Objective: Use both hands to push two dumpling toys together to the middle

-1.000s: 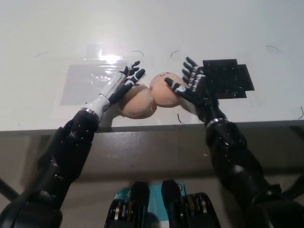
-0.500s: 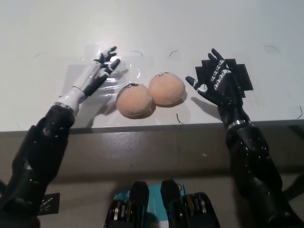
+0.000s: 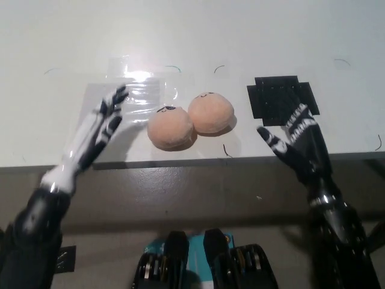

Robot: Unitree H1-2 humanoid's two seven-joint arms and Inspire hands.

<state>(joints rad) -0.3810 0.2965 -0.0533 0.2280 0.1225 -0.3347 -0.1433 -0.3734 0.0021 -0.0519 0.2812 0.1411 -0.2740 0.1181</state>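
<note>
Both dumpling toys (image 3: 191, 120) sit touching at mid-table (push apparently complete); left hand (image 3: 99, 126) and right hand (image 3: 298, 135) flank them, fingers spread, holding nothing; next: clear both arms

left hand (image 3: 102, 123): pulled back off dumplings, fingers spread | right hand (image 3: 298, 139): drawn back toward table edge, empty

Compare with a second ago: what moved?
Both hands let go and drew back outward toward the table edge: left hand to the left, right hand to the right, both open. The two dumpling toys stayed touching in the middle.
</note>
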